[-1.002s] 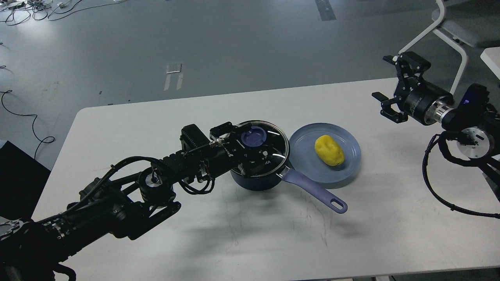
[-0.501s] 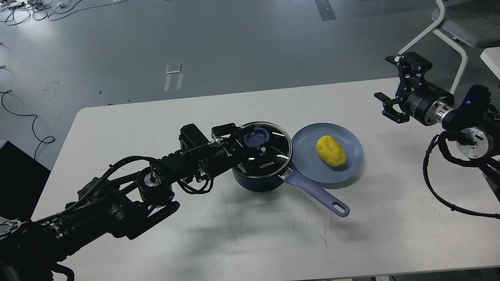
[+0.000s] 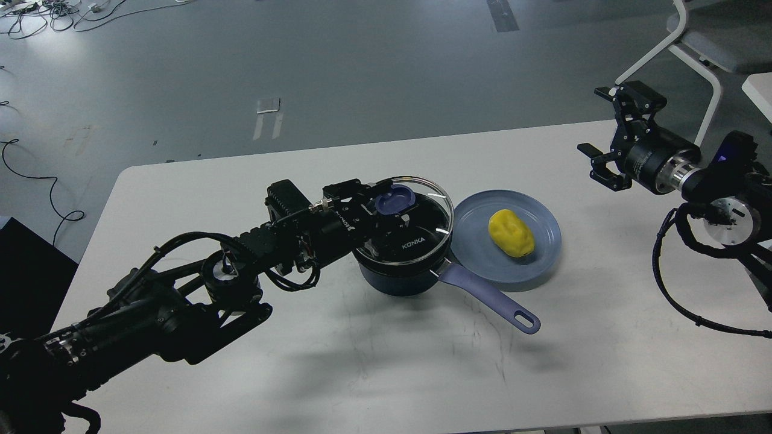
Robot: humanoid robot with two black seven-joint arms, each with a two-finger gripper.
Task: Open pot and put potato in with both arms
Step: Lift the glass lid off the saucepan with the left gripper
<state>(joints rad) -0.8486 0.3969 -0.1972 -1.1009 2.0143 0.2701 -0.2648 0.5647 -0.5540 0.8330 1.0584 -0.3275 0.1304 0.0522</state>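
Grey lab floor behind white rounded table (image 3: 374, 361). Step in hand: lid removal. Left pincer (image 3: 392, 208) clenched on blue knob of round glass lid (image 3: 422, 226), lid tilted, apparently lifted off dark blue long-handled pot (image 3: 398, 280). Yellow potato (image 3: 511, 232) sits on blue round plate (image 3: 543, 265), just right of pot. Right pincer (image 3: 609, 135) splayed, empty, well apart near far right table edge. Next move, by judgement: carry lid leftward onto bare tabletop, avoiding plate rim; right arm has open path to potato.
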